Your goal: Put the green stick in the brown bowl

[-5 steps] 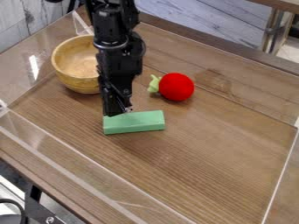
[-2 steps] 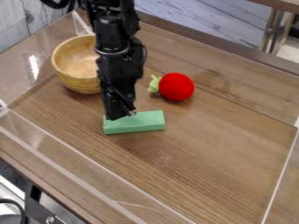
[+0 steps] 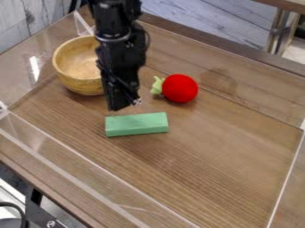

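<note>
The black gripper is being held upright in the centre-left of the frame, pointing straight down, with its fingers drawn together and nothing being gripped between them. Its tips are being kept just above the green stick, apart from it. The green stick is lying flat on the wooden table, slightly below and right of the gripper, its long side running roughly left to right. The brown bowl is sitting in the upper left of the frame, partly being hidden by the arm, its pale inside being shown. A red ball with a small green leaf is resting to the right of the arm, near the stick's upper right.
</note>
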You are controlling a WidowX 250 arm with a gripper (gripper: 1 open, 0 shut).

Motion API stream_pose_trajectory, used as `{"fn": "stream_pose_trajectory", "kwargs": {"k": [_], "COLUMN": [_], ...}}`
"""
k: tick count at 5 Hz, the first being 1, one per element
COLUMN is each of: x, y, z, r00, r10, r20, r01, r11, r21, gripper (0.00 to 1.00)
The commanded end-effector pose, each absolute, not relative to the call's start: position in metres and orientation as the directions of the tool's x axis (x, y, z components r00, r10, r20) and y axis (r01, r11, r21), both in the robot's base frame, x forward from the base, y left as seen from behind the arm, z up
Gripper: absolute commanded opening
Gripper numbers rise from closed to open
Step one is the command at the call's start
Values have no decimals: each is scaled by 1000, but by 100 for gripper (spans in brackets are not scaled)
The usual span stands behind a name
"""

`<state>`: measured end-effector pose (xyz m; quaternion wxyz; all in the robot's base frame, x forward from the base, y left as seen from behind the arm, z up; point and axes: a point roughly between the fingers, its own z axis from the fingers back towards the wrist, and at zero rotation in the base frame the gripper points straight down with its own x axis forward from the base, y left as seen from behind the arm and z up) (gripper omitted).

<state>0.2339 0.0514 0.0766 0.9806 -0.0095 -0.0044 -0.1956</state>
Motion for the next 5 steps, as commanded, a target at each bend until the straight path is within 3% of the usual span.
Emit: {"fn": "stream_pose_trajectory", "kwargs": {"k": [1, 2, 3, 5], "x": [240, 247, 252, 253], "y": [52, 57, 58, 62], "z": [96, 101, 96, 90], "r00": [948, 944, 926, 850], "r10": [-308, -320, -368, -522], "r20": [75, 79, 77, 70], "r01": [308, 319, 368, 523], "r11": [951, 948, 930, 853], "r21": [20, 19, 16, 8], "gripper": [0, 0, 100, 100]}}
